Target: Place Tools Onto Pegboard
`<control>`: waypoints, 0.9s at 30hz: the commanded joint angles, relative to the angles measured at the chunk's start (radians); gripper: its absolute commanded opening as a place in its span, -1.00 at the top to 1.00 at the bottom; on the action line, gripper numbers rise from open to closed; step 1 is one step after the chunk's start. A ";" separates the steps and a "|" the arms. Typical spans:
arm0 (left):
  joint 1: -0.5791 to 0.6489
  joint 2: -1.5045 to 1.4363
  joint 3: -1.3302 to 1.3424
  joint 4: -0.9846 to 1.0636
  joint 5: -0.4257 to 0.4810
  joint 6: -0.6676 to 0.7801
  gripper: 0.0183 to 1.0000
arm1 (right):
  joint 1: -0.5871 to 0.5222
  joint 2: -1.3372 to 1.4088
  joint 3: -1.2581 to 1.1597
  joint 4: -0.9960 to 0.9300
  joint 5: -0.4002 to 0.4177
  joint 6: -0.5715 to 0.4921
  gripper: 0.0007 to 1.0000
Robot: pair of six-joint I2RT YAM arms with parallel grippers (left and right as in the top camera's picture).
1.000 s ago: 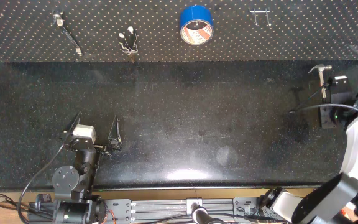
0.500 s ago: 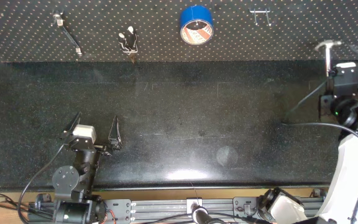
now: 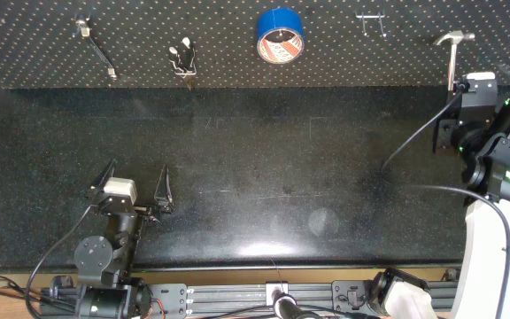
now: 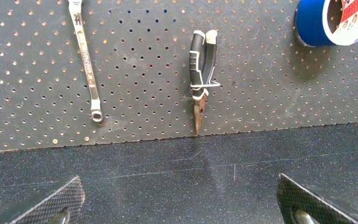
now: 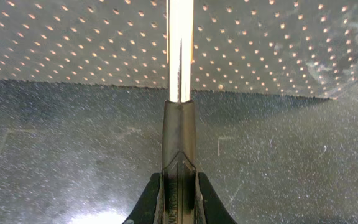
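My right gripper is shut on the black handle of a hammer at the far right, its steel head up against the pegboard. In the right wrist view the hammer's handle runs straight up between my fingertips toward the board. An empty double hook sits on the board left of the hammer head. A wrench, pliers and a blue tape roll hang on the board. My left gripper stands open at the lower left, holding nothing.
The black worktop stretches between the arms. The right arm's cable loops over the table at the right. In the left wrist view the wrench, pliers and tape roll hang ahead.
My right gripper has carried the hammer up from the table's right edge to the pegboard, the head now higher on the board. The left arm has not moved.
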 commanded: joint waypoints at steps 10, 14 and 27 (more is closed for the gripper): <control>-0.004 -0.010 -0.002 -0.008 -0.011 -0.005 -0.99 | 0.209 -0.206 0.047 0.055 -0.014 0.124 0.85; -0.004 -0.010 -0.002 -0.008 -0.011 -0.005 -0.99 | 0.209 -0.153 0.047 0.083 -0.014 0.122 0.85; -0.004 -0.010 -0.002 -0.008 -0.011 -0.005 -0.99 | 0.301 -0.027 0.047 0.140 -0.006 0.051 0.86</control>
